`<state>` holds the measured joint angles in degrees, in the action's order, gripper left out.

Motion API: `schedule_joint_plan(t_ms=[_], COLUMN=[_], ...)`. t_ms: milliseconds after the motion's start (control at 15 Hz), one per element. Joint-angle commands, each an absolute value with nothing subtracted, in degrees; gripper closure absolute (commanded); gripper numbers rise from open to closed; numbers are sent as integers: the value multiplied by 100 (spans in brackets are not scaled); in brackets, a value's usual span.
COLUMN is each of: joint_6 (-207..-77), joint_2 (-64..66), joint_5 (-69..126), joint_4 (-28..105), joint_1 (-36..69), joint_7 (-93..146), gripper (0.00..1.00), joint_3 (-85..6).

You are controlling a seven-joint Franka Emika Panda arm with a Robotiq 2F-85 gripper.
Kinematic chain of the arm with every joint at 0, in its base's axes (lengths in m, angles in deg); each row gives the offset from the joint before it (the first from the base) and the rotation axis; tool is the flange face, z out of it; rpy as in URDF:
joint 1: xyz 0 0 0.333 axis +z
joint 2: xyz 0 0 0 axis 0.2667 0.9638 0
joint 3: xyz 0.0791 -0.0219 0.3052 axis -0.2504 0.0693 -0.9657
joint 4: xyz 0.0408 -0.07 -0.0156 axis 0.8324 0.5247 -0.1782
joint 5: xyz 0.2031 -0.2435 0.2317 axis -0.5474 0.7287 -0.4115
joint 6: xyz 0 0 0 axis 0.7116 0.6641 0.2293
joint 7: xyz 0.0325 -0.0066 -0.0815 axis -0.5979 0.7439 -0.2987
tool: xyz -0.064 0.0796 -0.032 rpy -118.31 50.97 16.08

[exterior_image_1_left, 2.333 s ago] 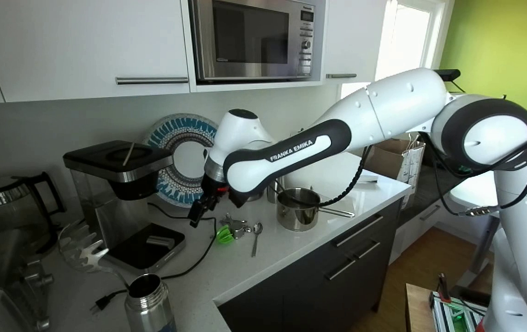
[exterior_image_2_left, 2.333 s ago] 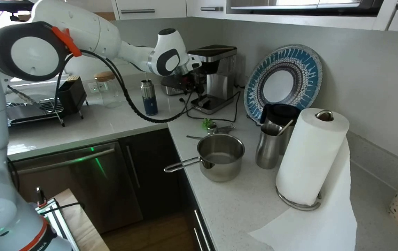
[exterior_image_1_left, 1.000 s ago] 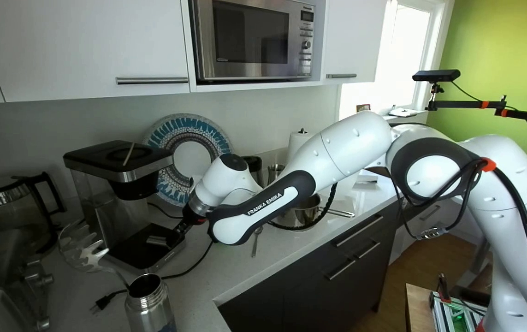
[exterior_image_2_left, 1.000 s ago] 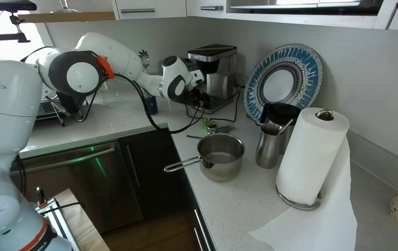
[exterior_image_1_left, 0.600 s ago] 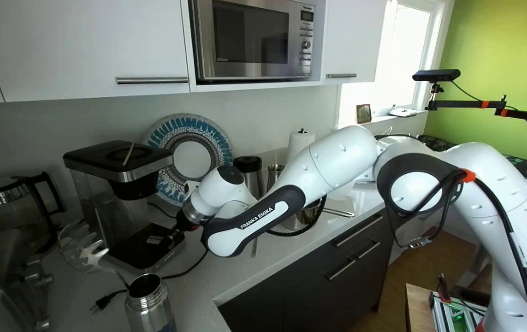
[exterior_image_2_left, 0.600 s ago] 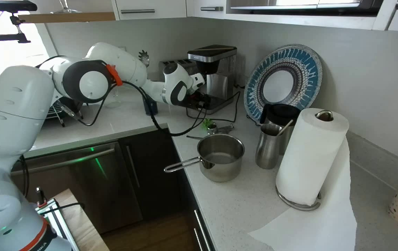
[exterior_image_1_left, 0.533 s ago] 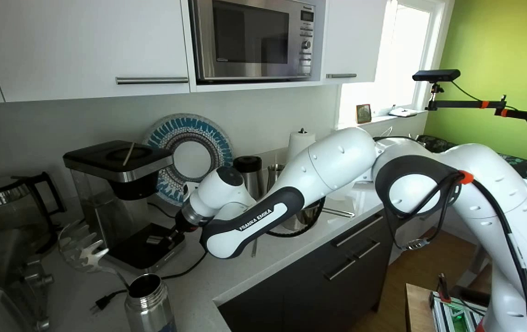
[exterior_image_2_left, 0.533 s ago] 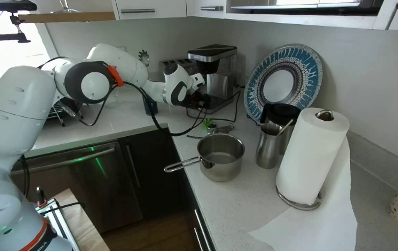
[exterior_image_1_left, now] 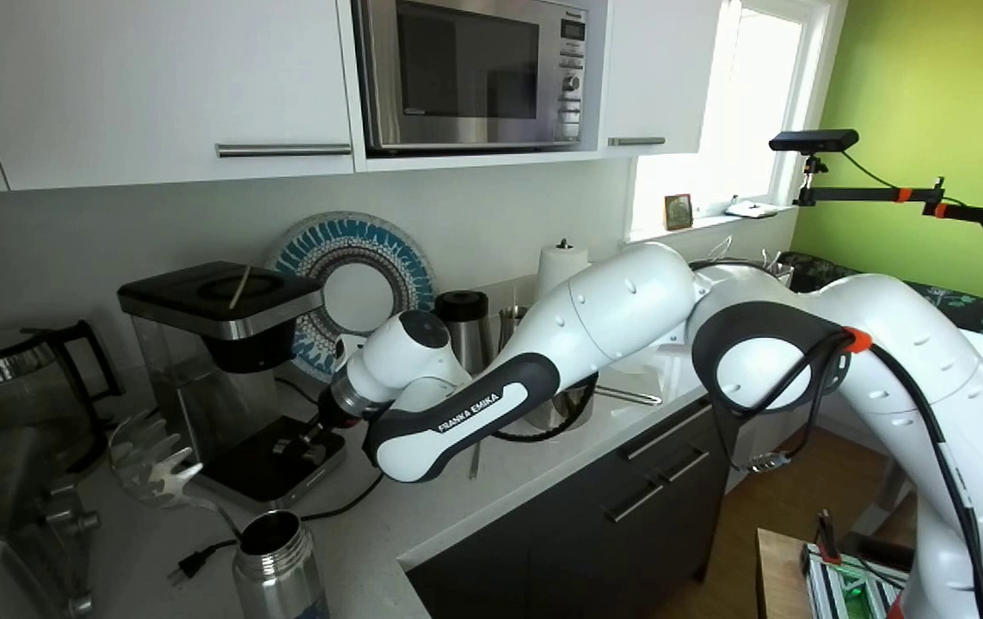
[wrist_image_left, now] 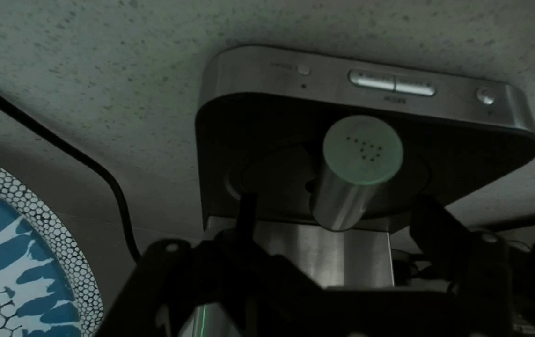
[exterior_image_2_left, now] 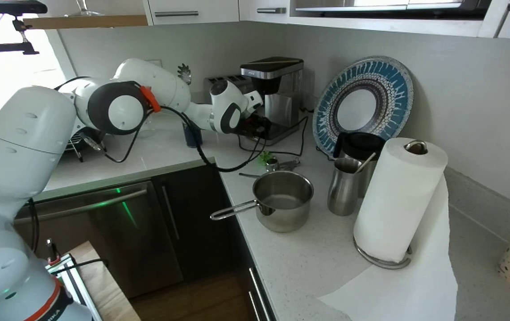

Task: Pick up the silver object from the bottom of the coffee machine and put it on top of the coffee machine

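Note:
The coffee machine stands against the wall and also shows in an exterior view. Its front with buttons shows in the wrist view. The silver object is a short cylinder with a pale, holed end. It appears to lie on its side on the black drip tray. In an exterior view, the object is partly covered by the fingers. My gripper is open, its dark fingers on either side of the object and apart from it. The gripper reaches in low beneath the brew head.
A thin stick lies on the machine's top. The brew head overhangs the tray. A patterned round plate leans behind. A steel bottle, glass carafe, black cord and pot are nearby.
My gripper has come down and in from beside the machine to the drip tray. In the last half second it moved slightly further over the silver object. The object has not visibly moved.

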<state>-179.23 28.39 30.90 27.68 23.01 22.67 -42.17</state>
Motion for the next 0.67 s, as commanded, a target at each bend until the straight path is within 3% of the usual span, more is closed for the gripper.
schedule_joint_plan(t_ms=[0, 67, 200, 333, 400, 600], joint_6=[-17914, -17895, -17847, -17833, -17806, -17593], joint_2=[3173, 3214, 3273, 3299, 3295, 3322], joint_5=[2949, 2926, 2890, 2854, 2837, 2776], joint_4=[2389, 2335, 2233, 2150, 2107, 1985], joint_1=[2234, 2231, 2247, 2254, 2239, 2203], joint_7=[2269, 2270, 2299, 2317, 2311, 2287], gripper=[19, 22, 21, 28, 46, 71], joint_3=[-4364, -4387, -4388, -4379, -4393, -4450])
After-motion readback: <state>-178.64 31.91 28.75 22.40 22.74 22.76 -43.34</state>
